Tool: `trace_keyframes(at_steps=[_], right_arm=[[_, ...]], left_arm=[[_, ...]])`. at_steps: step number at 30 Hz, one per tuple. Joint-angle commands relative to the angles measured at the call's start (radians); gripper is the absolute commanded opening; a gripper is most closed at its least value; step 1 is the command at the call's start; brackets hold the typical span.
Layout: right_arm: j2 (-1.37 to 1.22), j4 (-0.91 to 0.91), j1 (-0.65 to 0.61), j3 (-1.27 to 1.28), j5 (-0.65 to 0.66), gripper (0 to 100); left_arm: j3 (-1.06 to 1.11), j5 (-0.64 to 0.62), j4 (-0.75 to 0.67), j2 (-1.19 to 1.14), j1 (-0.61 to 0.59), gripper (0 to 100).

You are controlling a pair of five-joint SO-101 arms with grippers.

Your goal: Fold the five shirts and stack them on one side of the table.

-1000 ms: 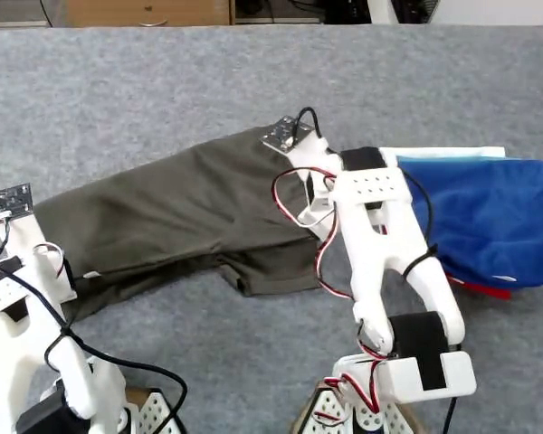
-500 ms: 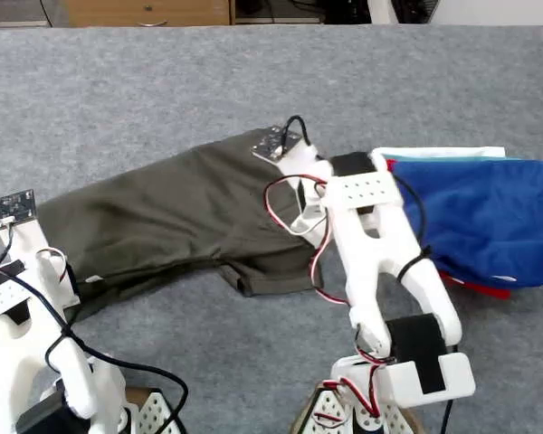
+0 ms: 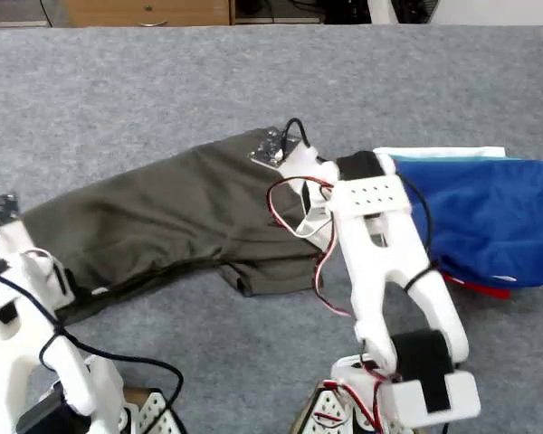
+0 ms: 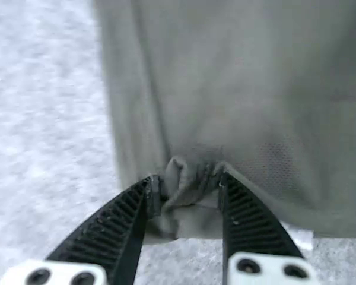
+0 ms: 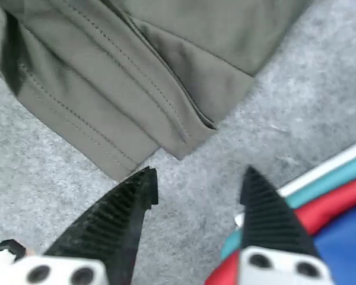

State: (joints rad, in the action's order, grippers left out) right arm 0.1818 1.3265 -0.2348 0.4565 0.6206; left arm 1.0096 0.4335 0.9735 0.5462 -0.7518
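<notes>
Left claw (image 4: 186,181) releases olive shirt (image 4: 237,89); stack (image 3: 489,221) cut off.

the left arm (image 3: 18,316) is seen at the lower left of the high view, raised from its base at the near edge, with black cable looped along its white links. the left gripper (image 4: 184,190) is partly open, and a bunched fold of the olive shirt (image 4: 237,89) is lying between its black ribbed fingers (image 4: 121,219). the right arm (image 3: 380,244) is stretched forward from its base at the near edge and angled toward the left arm's side, with red and white wires hung beside its wrist. the right gripper (image 5: 199,178) is pointed downward, with its fingers (image 5: 113,219) spread wide apart.
</notes>
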Motion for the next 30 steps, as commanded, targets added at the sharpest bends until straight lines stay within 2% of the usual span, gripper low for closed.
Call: trace_keyframes(at_steps=[1, 3, 6, 10, 12, 16, 21, 30], right_arm=[[0.051, -0.002, -0.042, -0.085, -0.035, 0.0], [0.008, 0.000, -0.099, -0.142, -0.072, 3.0], [-0.142, -0.009, -0.180, -0.263, -0.143, 0.4], [-0.420, 0.020, -0.228, -0.506, -0.252, 0.4], [-0.555, 0.075, -0.245, -0.638, -0.273, 0.4], [-0.769, 0.196, -0.271, -0.877, -0.295, 0.3], [-0.889, 0.302, -0.289, -1.079, -0.301, 0.3], [-0.928, 0.373, -0.355, -1.115, -0.299, 0.2]], left_arm=[[-0.203, 0.002, 0.149, 0.024, -0.049, 17], [-0.318, 0.002, 0.245, 0.024, -0.069, 17], [-0.473, -0.066, 0.354, 0.013, -0.089, 17], [-0.559, -0.298, 0.347, -0.002, -0.081, 11], [-0.559, -0.353, 0.331, -0.030, -0.035, 10], [-0.565, -0.364, 0.368, -0.088, 0.025, 9], [-0.557, -0.358, 0.387, -0.107, 0.025, 9], [-0.560, -0.334, 0.387, -0.101, 0.021, 9]])
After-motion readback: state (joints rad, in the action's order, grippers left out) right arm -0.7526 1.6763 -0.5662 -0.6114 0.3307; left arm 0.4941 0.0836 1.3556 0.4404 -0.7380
